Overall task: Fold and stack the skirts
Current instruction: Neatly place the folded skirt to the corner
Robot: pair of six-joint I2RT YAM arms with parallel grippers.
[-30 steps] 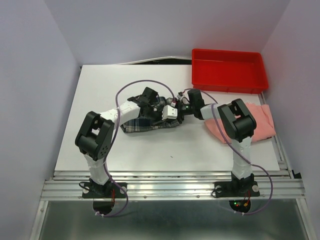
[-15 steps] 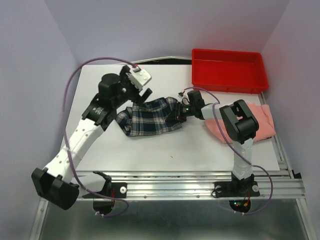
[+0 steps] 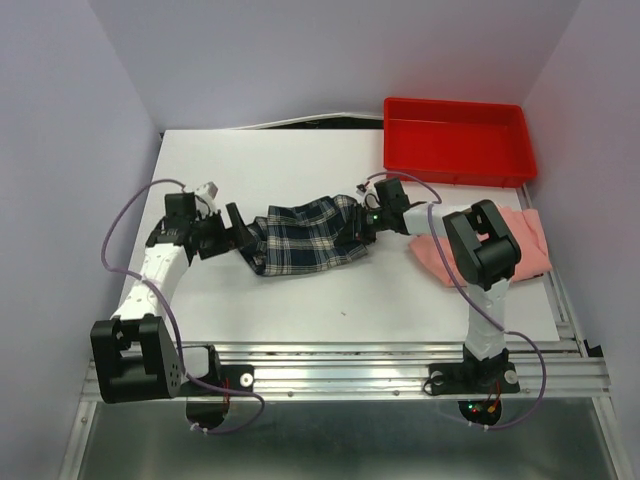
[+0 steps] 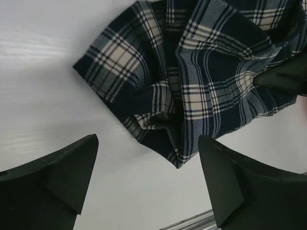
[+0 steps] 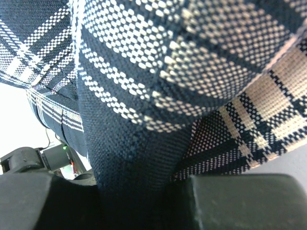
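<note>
Two skirts lay there, one plaid skirt [image 3: 305, 235] and one pink skirt [image 3: 525, 245] — the left gripper [image 3: 237, 229] spread wide and empty, the right gripper [image 3: 359, 228] pinching the plaid skirt.

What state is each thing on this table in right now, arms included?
plaid skirt: rumpled, not folded, on the table
pink skirt: lying apart at the right edge, unstacked
red tray: empty
left end effector: open, holding nothing
right end effector: shut on the plaid skirt
</note>
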